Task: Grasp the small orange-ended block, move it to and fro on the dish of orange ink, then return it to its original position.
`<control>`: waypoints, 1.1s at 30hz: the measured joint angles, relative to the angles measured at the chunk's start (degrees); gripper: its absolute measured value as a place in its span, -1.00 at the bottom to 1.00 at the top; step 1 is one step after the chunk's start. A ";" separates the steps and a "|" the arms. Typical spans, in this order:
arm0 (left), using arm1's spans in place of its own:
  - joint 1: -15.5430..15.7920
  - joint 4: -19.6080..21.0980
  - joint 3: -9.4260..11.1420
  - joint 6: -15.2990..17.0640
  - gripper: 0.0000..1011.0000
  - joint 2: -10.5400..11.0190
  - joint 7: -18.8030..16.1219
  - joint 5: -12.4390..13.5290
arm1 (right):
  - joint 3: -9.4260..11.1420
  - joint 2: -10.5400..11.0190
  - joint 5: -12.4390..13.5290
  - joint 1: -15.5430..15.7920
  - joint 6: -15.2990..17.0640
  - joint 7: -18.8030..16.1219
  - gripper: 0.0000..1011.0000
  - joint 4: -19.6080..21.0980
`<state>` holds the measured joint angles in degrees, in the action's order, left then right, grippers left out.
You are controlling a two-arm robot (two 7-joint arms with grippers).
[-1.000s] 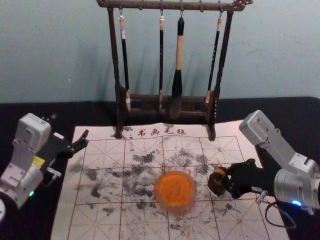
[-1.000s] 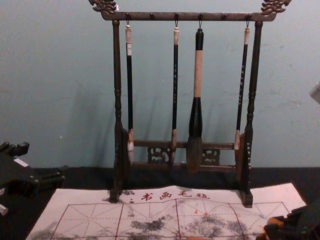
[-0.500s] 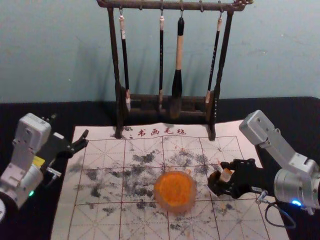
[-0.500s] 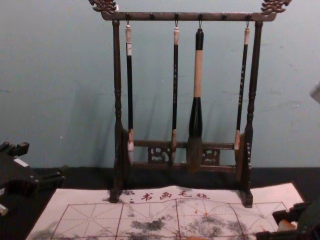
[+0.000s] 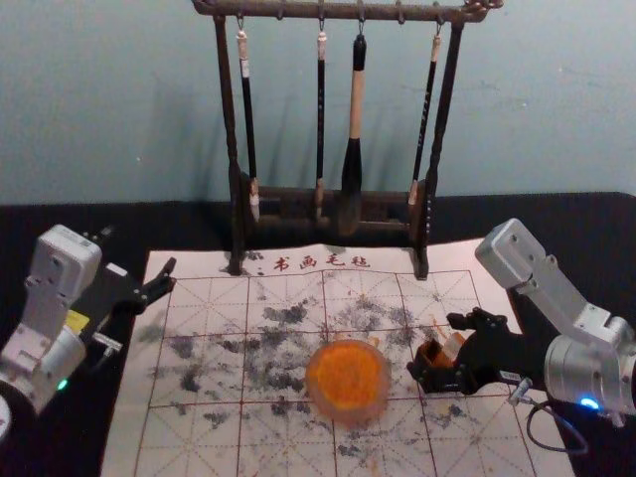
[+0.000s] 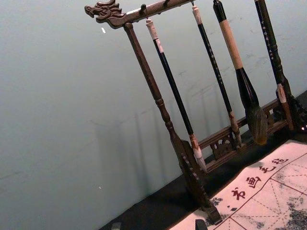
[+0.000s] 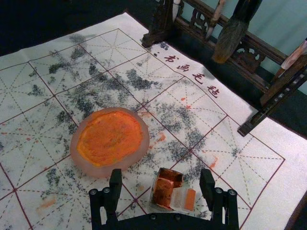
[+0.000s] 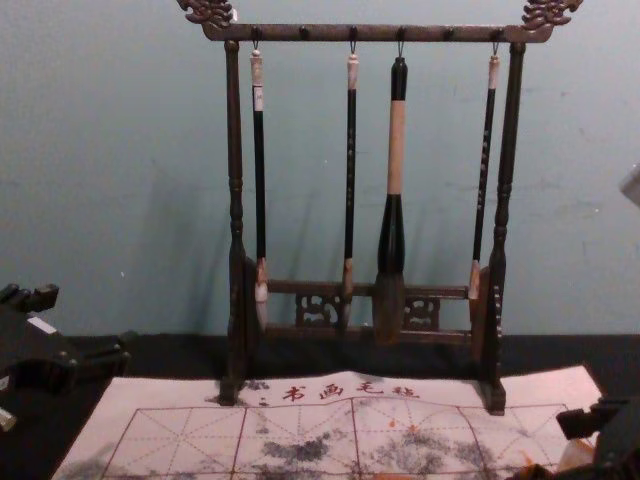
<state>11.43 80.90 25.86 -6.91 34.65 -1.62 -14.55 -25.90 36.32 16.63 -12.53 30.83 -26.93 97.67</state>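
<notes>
Gridded mat (image 5: 204,442): right gripper (image 7: 161,175) gapes around loose orange-ended block (image 7: 182,198), three o'clock from ink dish (image 5: 353,413), dipping and return seemingly done; left gripper (image 5: 171,274) idles, spread, at ten.

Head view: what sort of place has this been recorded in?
Probably a calligraphy or painting table: brushes hang from a wooden rack, and a dish of orange ink sits on a gridded, ink-smudged mat.

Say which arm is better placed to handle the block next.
Right, I'd say. The right tool is open, fingers either side of the block. The left tool is by the mat's left edge, across the dish from it.
</notes>
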 joint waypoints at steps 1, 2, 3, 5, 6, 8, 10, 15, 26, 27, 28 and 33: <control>0.00 0.00 0.00 0.00 0.98 0.00 0.00 0.00 | 0.00 0.00 0.00 0.00 0.00 0.00 0.97 0.00; 0.01 0.00 0.00 0.00 0.98 0.00 0.00 0.00 | 0.00 0.00 0.00 0.00 0.00 0.00 0.98 0.00; 0.00 0.00 0.00 0.00 0.98 0.00 0.00 0.00 | 0.00 0.00 0.00 0.00 0.00 0.00 0.98 0.00; 0.00 0.00 0.00 0.00 0.98 0.00 0.00 0.00 | 0.00 0.00 0.00 0.00 0.00 0.00 0.98 0.00; 0.00 0.00 0.00 0.00 0.98 0.00 0.00 0.00 | 0.00 0.00 0.00 0.00 0.00 0.00 0.98 0.00; 0.00 0.00 0.00 0.00 0.98 0.00 0.00 0.00 | 0.00 0.00 0.00 0.00 0.00 0.00 0.98 0.00; 0.00 0.00 0.00 0.00 0.98 0.00 0.00 0.00 | 0.02 0.00 0.00 0.02 -0.04 0.01 0.98 0.00; 0.00 0.00 0.00 0.00 0.98 0.00 0.00 0.00 | 2.57 -0.82 1.00 2.02 -3.63 1.79 0.98 1.14; 0.00 0.00 0.00 0.00 0.98 0.00 0.00 0.00 | 10.20 -5.86 -0.86 8.25 -14.64 13.60 0.98 3.82; 0.00 0.00 0.00 0.00 0.98 0.00 0.00 0.00 | 10.77 -6.72 -1.90 8.83 -14.85 15.76 0.98 3.75; 0.00 0.00 0.00 0.00 0.98 0.00 0.00 0.00 | 11.05 -7.15 -2.34 9.13 -14.85 16.76 0.98 3.62; 0.00 0.00 0.00 0.00 0.98 0.00 0.00 0.00 | 12.22 -9.86 -5.64 10.94 -14.84 22.94 0.98 1.37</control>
<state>11.43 80.90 25.86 -6.91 34.65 -1.62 -14.55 -13.68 26.46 10.98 -1.59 15.99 -3.99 99.04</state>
